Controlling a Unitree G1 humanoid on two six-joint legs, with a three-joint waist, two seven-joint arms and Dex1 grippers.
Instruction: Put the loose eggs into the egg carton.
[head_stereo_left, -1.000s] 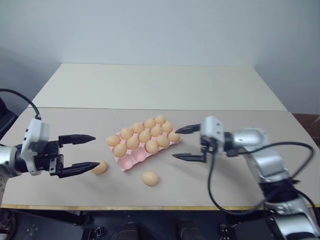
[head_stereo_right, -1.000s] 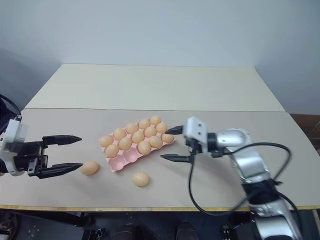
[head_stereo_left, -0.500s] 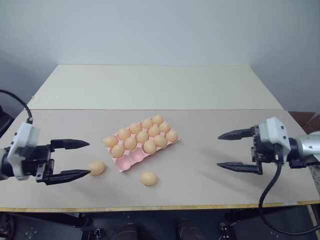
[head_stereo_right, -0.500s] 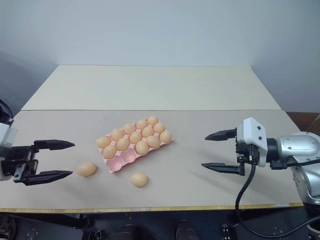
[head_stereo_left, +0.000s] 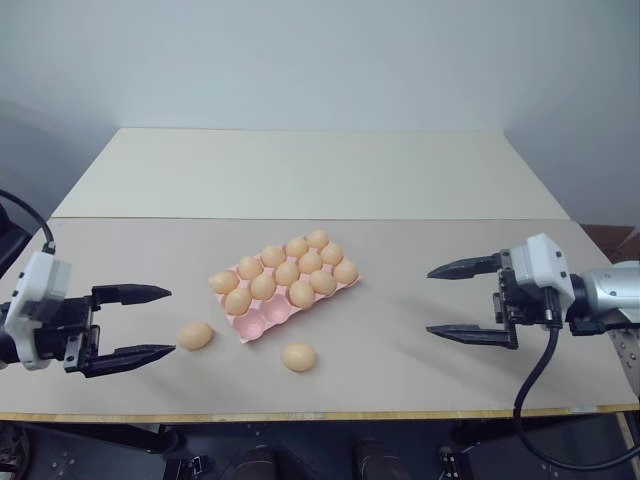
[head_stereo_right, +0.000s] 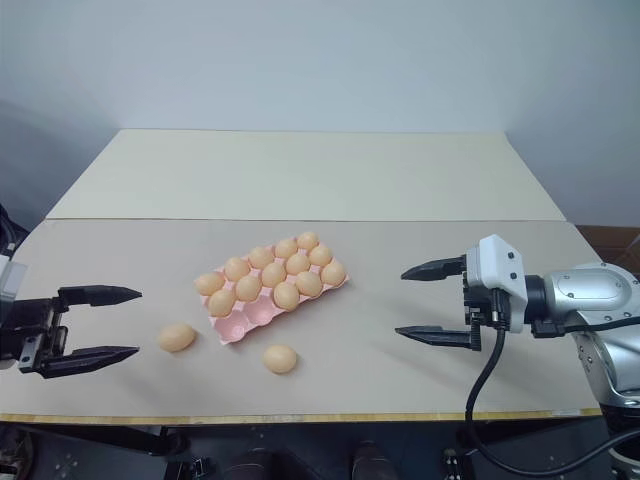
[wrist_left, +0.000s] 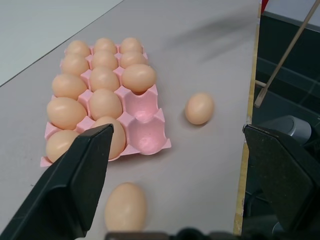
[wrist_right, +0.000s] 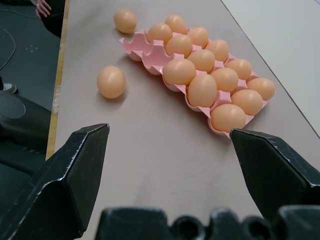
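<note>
**Currently: two eggs off the tray, both grippers empty**

Egg carton (head_stereo_left: 285, 283): pink, lidless, lying at an angle near the middle of the front table (head_stereo_left: 400, 380). Thirteen eggs are seated in its cups. The two cups (wrist_left: 144, 120) at the near corner of the carton, toward the table's front edge, are vacant.

Loose eggs: two lie directly on the table surface. One loose egg (head_stereo_left: 195, 335) rests just off the carton's near-left end, apart from it. The second loose egg (head_stereo_left: 298, 357) rests in front of the carton, nearer the table's front edge, also clear of the tray. Neither touches the carton nor the other egg.

Left gripper (head_stereo_left: 150, 322): positioned at the table's left side, fingers spread wide, nothing between them. Its tips point toward the nearer loose egg but stand apart from it.

Right gripper (head_stereo_left: 452, 300): positioned at the table's right side, well apart from the carton, fingers likewise spread wide and empty, pointing toward the carton.

A second, paler table (head_stereo_left: 300, 170) adjoins the far edge of the front one.
</note>
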